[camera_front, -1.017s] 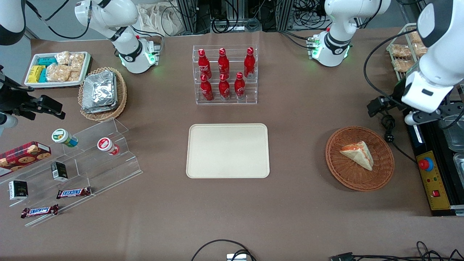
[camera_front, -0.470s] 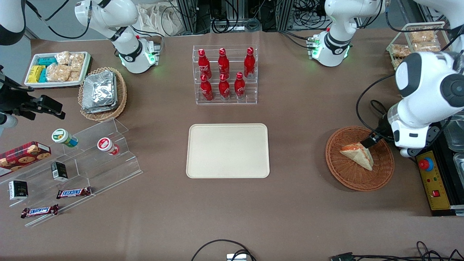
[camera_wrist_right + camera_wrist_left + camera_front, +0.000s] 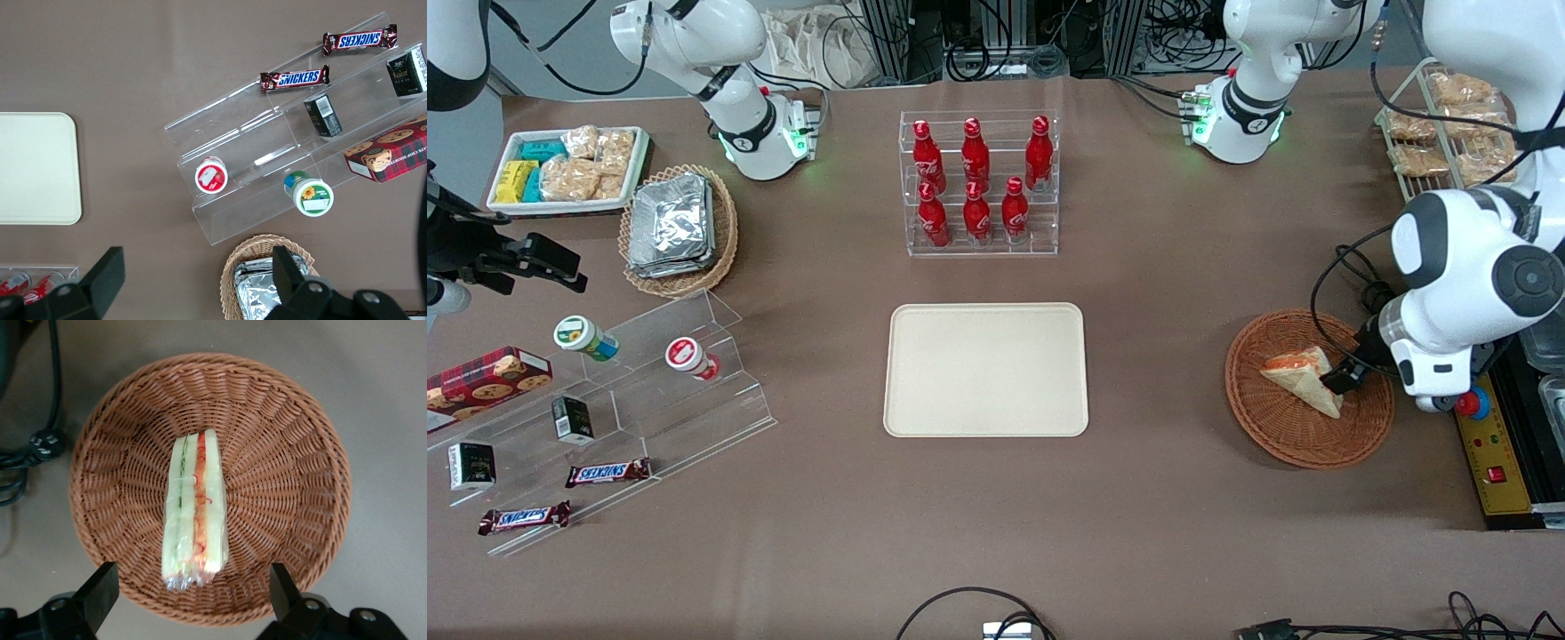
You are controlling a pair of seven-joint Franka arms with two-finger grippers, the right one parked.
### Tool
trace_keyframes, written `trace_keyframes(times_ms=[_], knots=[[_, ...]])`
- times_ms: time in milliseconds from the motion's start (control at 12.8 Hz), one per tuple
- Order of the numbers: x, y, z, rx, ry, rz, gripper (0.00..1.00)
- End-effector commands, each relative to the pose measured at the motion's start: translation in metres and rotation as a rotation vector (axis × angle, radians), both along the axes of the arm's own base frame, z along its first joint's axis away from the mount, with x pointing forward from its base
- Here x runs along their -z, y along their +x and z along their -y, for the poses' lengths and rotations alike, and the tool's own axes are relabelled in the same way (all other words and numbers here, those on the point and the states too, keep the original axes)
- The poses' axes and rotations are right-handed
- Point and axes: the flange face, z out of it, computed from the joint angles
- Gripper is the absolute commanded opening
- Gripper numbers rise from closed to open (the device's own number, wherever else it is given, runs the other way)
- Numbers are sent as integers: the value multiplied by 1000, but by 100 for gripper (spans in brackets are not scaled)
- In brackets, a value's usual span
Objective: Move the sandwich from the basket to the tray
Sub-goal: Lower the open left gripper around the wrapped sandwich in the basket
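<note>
The sandwich [image 3: 1301,380], a pale wedge with red, orange and green layers on its edge, lies in the reddish-brown wicker basket [image 3: 1267,437] toward the working arm's end of the table. My left gripper [image 3: 1344,375] hangs well above the basket and the sandwich. In the left wrist view the gripper [image 3: 192,592] is open wide and empty. Its two dark fingers [image 3: 100,588] stand either side of the near end of the sandwich [image 3: 193,513], over the rim of the basket [image 3: 287,473]. The cream tray [image 3: 985,369] lies bare at the table's middle and shows in the right wrist view [image 3: 33,167].
A black cable and plug [image 3: 1376,307] lie beside the basket. A yellow control box with a red button [image 3: 1474,402] sits at the table edge. A clear rack of red bottles [image 3: 978,182] stands farther from the camera than the tray. A wire rack of snack packets [image 3: 1440,124] is near the working arm.
My left arm has swung down and nearer the camera, from above the table edge to over the basket. The gripper now sits well above the sandwich. The sandwich has not moved.
</note>
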Motion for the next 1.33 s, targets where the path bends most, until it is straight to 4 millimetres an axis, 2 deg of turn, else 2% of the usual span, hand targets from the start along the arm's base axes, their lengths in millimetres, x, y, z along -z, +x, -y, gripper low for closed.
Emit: trace_keyframes(times_ms=[0,235,704,861,1017,1096,1252], knots=[[17,3,3,-33,8,0,100],[36,7,3,-38,6,14,100],[72,-9,5,-58,-8,-5,99],[81,-11,6,-70,-8,-19,89],[85,-10,6,-70,-9,-13,88],[87,-11,6,-71,-9,-16,83],[89,-11,7,-73,-8,-20,57]])
